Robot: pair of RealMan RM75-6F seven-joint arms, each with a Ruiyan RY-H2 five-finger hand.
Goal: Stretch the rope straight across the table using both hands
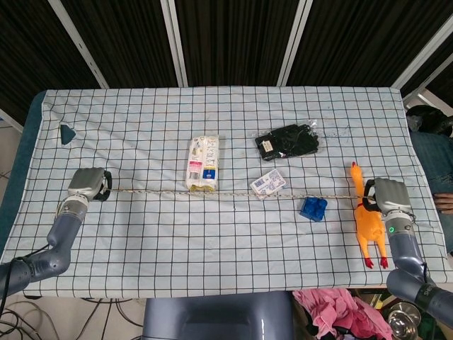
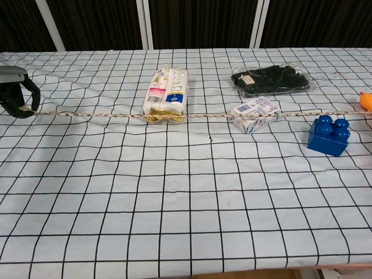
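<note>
Across frame centre, head view: rope (image 1: 233, 194) taut, gripped by left hand (image 1: 88, 184) and right hand (image 1: 388, 197) beside rubber chicken (image 1: 367, 227). Chest view: only left fingers (image 2: 22, 103) clamped on rope end. Checked tablecloth (image 1: 212, 248); dark panelled backdrop.

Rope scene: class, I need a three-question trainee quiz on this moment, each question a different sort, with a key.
1. True or false: the rope runs nearly straight between the left hand and the right hand.
2. Multiple choice: which thing lies wholly on the robot's side of the rope? A) blue block B) black pouch C) white packet
3. Fill in: the orange thing by the right hand is a rubber ____.

Key: 1 true. 2 A. 3 chicken.
</note>
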